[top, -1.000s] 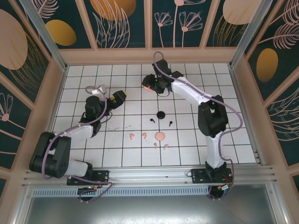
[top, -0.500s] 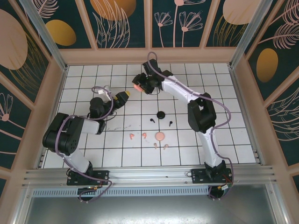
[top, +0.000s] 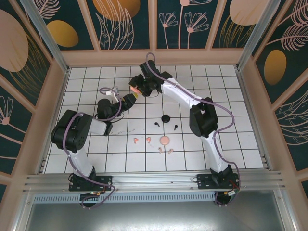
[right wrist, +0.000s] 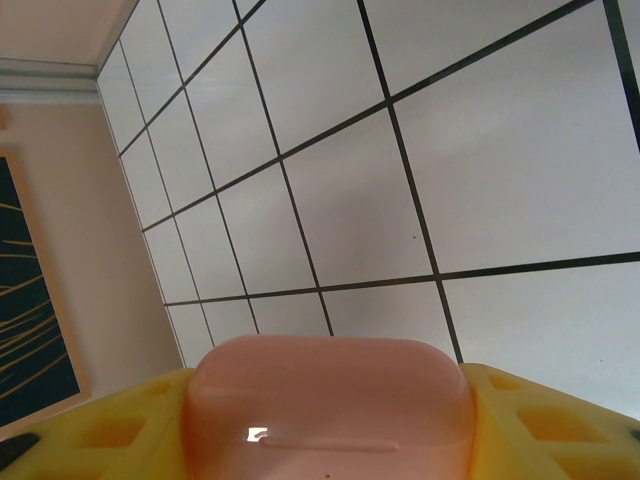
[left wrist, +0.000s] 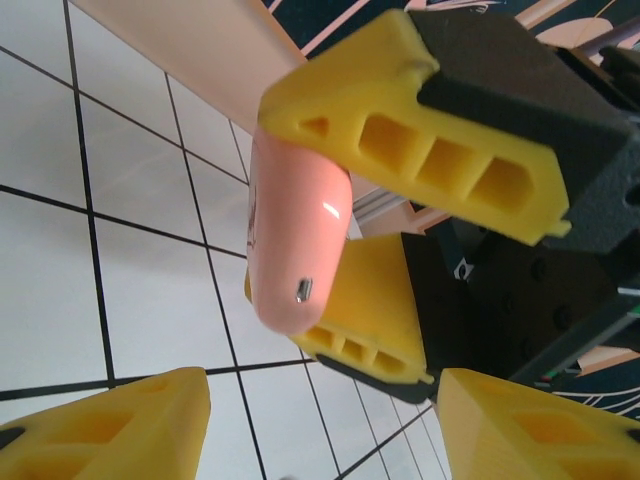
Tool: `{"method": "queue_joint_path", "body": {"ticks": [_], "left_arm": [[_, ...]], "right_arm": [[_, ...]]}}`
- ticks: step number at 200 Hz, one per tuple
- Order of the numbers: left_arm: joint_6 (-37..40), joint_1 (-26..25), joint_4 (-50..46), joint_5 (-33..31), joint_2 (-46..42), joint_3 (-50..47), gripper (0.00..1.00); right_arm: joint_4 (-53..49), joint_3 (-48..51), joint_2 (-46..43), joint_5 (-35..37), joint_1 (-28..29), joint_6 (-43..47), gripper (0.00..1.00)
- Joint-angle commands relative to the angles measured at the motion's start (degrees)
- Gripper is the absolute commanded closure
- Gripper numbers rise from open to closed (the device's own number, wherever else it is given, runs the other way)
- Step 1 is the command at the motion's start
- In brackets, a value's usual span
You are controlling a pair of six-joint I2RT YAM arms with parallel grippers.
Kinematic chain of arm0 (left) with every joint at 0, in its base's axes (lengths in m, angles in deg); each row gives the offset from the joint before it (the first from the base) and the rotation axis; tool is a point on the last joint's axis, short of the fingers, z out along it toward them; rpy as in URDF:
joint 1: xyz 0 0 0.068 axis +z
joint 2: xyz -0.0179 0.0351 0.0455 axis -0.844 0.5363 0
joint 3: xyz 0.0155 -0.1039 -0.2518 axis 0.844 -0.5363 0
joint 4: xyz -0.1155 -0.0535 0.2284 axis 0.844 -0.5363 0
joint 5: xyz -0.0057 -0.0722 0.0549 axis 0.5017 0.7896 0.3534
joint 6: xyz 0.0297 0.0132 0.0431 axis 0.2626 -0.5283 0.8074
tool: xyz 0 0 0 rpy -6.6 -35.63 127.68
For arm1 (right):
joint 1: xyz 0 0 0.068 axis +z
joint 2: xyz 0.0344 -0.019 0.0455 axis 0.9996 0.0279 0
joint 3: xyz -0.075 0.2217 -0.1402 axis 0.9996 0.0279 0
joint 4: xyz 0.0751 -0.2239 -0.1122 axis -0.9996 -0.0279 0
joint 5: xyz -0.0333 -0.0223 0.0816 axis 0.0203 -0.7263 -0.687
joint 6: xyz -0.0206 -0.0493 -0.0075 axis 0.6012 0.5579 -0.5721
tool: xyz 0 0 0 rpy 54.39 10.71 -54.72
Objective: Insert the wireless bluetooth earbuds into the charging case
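Judging progress, I see no earbud seated yet: my right fingers (left wrist: 400, 110) clamp the glossy pink rounded charging case (left wrist: 295, 240) aloft, and my left fingers (left wrist: 110, 425) stand apart just beside it. On the white tiled tabletop (top: 231, 139) lie four pale pink stemmed earbuds (top: 148, 140), two black stemmed earbuds (top: 157, 123), one round pink case (top: 165, 140) and one round black case (top: 166, 118).

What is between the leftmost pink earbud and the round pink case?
Another pink earbud lies between the leftmost pink earbud and the round pink case; the top view shows it.
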Motion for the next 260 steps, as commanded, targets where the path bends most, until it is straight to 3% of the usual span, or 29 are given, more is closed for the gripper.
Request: {"method": "queue_joint_path", "body": {"ticks": [1,58,126,179,215,243,260], "left_arm": [[1.25,-0.24,3.05,-1.66,1.05,1.42,0.39],[1.47,-0.23,3.42,-3.64,3.21,3.7,0.46],[1.21,-0.27,3.48,-4.22,4.3,5.34,0.64],[0.96,-0.22,4.01,-4.04,4.11,4.55,0.71],[0.58,-0.27,4.36,-3.61,4.28,4.59,0.85],[0.56,-0.25,4.02,-2.77,4.48,5.22,0.9],[0.56,-0.26,3.67,-2.28,4.48,5.59,0.95]], "right_arm": [[-1.63,-2.16,0.46,-0.2,0.81,-0.11,0.49],[-1.36,-1.9,-0.37,-0.55,1.45,0.11,0.49],[-0.43,0.24,-1.58,-0.46,1.4,0.13,0.49],[0.63,1.31,-1.96,-0.46,1.45,-0.33,0.49],[1.27,1.14,-2.22,-0.72,1.54,-0.68,0.49],[2.68,0.66,-2.7,-1.61,1.8,-1.03,0.42],[2.61,-0.9,-2.75,-1.67,1.91,-1.17,0.33]]}}
